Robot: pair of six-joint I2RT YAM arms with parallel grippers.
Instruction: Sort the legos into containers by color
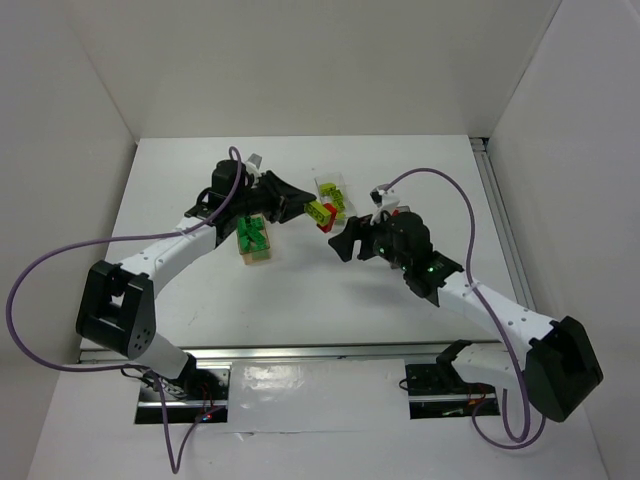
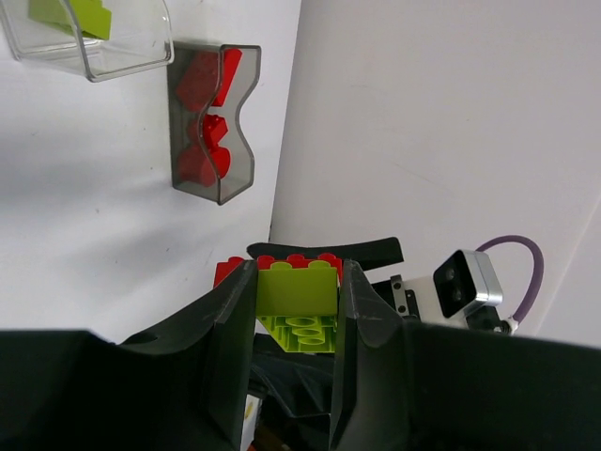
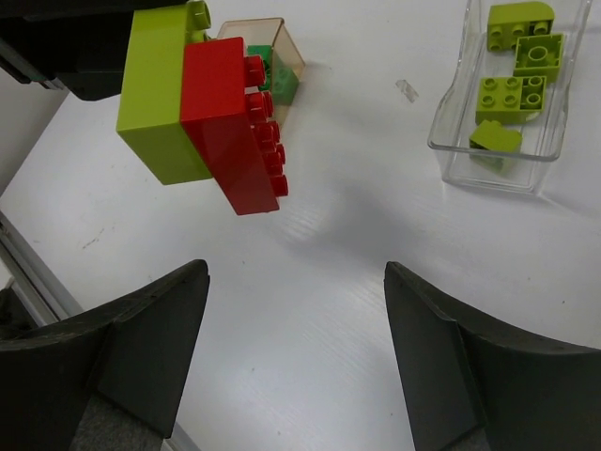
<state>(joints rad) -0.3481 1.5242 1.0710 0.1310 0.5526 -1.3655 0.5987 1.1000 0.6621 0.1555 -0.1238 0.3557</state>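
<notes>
red brick (image 2: 296,260) mostly hidden, lime brick (image 2: 298,291) gripped

Smooth, glossy finish on the lime-green studded plastic brick (image 3: 155,94), red studded plastic brick (image 3: 221,122) and upper-right clear colourless plastic tray (image 3: 540,150); white tabletop (image 3: 329,282) matt.

You have three trays: a clear tray (image 3: 540,141), a smoky tray (image 2: 235,178) just beside it and a peach tray (image 3: 286,47) near it. The clear tray holds four lime bricks (image 3: 510,97), the smoky one about three red bricks (image 2: 208,127). Near the clear tray, one lime brick (image 3: 155,103) is joined to one red brick (image 3: 225,122). You can't count the green bricks (image 1: 253,233).
</notes>
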